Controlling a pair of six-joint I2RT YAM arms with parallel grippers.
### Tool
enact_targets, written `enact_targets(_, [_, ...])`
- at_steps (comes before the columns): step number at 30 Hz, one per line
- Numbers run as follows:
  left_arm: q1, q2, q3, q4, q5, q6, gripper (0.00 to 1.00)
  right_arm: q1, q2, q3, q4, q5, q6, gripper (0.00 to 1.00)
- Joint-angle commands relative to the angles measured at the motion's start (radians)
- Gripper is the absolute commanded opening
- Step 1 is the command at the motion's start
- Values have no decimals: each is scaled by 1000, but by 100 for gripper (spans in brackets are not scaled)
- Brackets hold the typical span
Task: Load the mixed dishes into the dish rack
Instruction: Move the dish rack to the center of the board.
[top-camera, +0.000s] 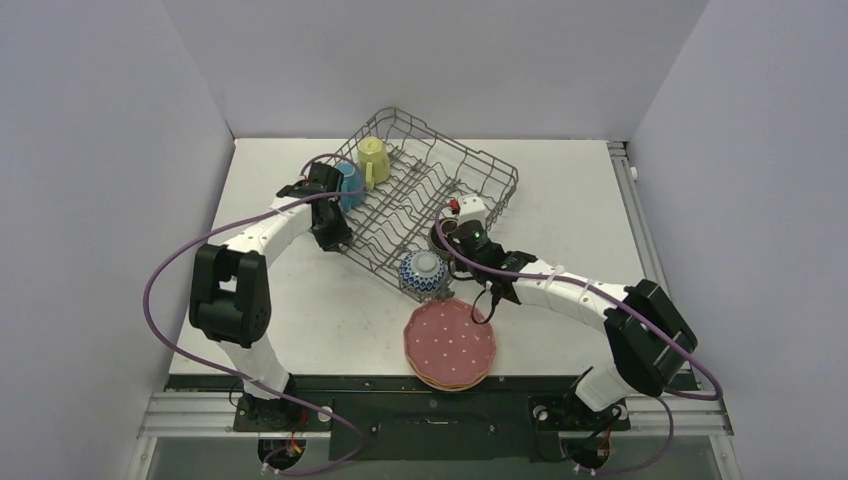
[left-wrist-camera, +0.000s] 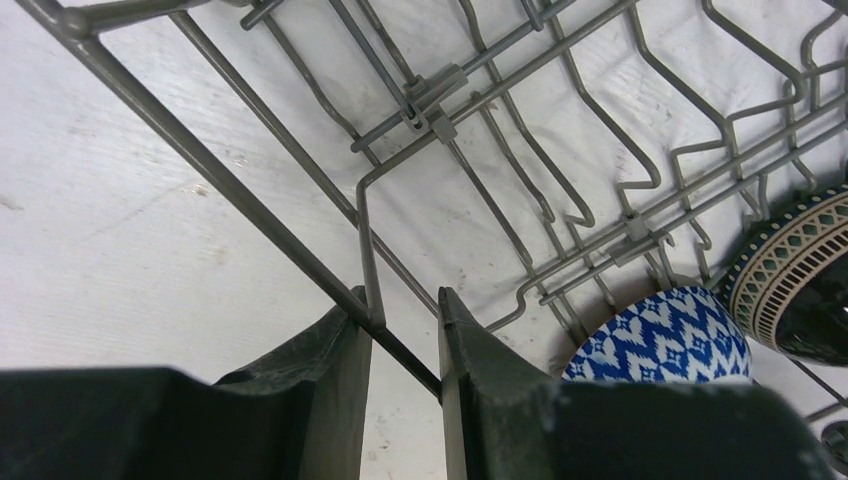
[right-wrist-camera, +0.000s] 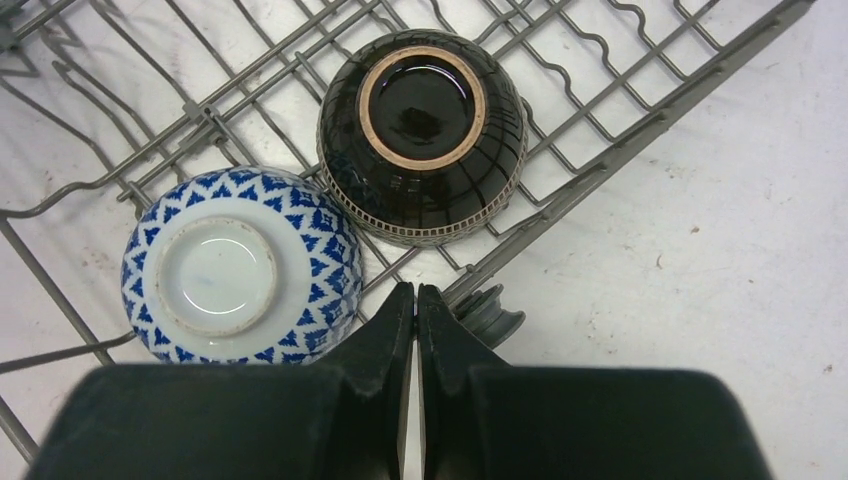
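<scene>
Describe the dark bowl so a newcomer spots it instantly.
Find the grey wire dish rack mid-table. At its near end two bowls sit upside down side by side. Yours is the glossy dark brown bowl with a tan foot ring, not the blue-and-white bowl.

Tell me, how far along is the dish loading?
Done: the yellow mug, blue mug, upturned blue-and-white patterned bowl and upturned dark brown bowl sit in the grey wire dish rack. In hand: no dish; the left gripper seems to pinch the rack's edge wire, the right gripper is shut, empty. Left: the stack of scalloped dotted plates, pink on top, on the white table.
</scene>
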Motion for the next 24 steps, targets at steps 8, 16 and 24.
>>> enact_targets(8, [-39,73,106,188,-64,231,0,82,-15,25,-208,-180,85,7])
enact_targets(16, [-11,111,187,148,-94,290,0,-64,-95,91,-280,-173,58,28])
enact_targets(24, [17,126,227,130,-128,364,0,-199,-81,211,-290,-165,35,48])
